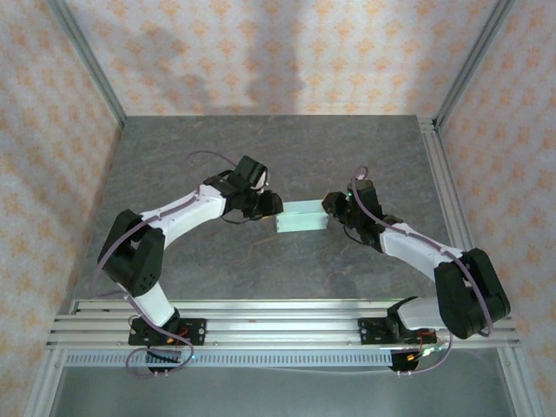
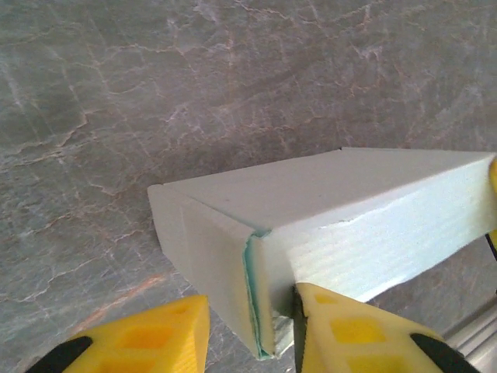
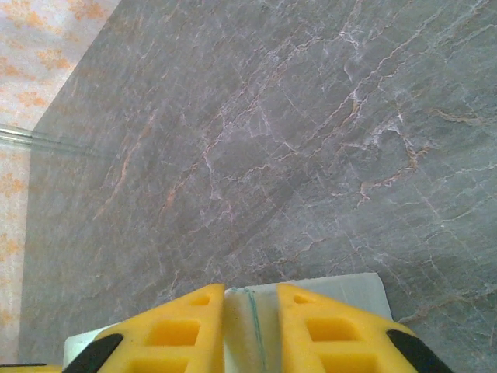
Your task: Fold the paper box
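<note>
Top external: paper box (image 1: pixel 300 217) sits between the arms (image 1: pixel 408 248) — right gripper (image 3: pixel 251 295) pinches its right end; left gripper (image 2: pixel 252 301) straddles the left corner — clamped or not, cannot tell.

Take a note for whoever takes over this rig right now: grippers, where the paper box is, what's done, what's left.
Left gripper: jaws straddle one end corner of the paper box; whether they actually pinch it is unclear.
Right gripper: closed on the card at the box's other end.
Box: in the middle of the table, between the two grippers.
Done: the body is folded into a rectangular block.
Left: the seam at the left gripper's end shows a slight gap. It probably needs pressing or tucking shut before release.
</note>
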You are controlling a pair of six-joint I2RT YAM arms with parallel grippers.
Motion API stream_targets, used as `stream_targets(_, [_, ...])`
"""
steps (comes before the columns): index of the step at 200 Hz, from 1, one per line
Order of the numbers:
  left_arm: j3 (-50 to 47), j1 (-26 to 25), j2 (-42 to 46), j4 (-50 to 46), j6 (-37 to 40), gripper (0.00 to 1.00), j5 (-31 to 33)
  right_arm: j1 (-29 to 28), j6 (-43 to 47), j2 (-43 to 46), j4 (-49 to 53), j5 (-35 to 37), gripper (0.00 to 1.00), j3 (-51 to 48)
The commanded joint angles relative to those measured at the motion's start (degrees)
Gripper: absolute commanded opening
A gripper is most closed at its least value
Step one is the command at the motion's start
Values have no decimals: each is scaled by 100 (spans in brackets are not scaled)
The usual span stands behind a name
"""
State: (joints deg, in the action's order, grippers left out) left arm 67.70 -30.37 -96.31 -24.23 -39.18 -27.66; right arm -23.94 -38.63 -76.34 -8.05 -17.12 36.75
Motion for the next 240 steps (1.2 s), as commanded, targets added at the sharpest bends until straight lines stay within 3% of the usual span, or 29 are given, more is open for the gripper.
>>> stream_targets(1, [-441,12,-163,-366,7,28,241,-19,219,66,264,-244,37,-202])
stream_targets(28, [-613,13,-217,-302,-13,24,268,-14,468,91,-213,-717,62,-240])
stream_targets(50, [-575,11,-280,-345,42,22,285,-21,586,-32,-381,-1068,66,-256])
stream_targets(82, [-529,14,-331,-414,94,19,321,-14,464,-30,-346,-895,39,-394])
stream_targets(133, [-556,14,-403,-469,156,18,362,47,620,296,80,-423,14,-556])
stream_targets(146, [-543,11,-417,-474,182,17,343,53,693,281,155,-490,9,-505])
stream_targets(182, [-494,11,-411,-381,268,12,246,52,772,149,243,-760,8,-298])
stream_targets(195, [-469,13,-390,-396,294,13,252,48,868,264,402,-712,14,-212])
stream_targets(215, [-375,14,-306,-454,305,26,278,45,1044,560,737,-472,41,-37])
stream_targets(240, [-12,13,-137,-733,373,39,334,50,1323,822,1199,-181,62,240])
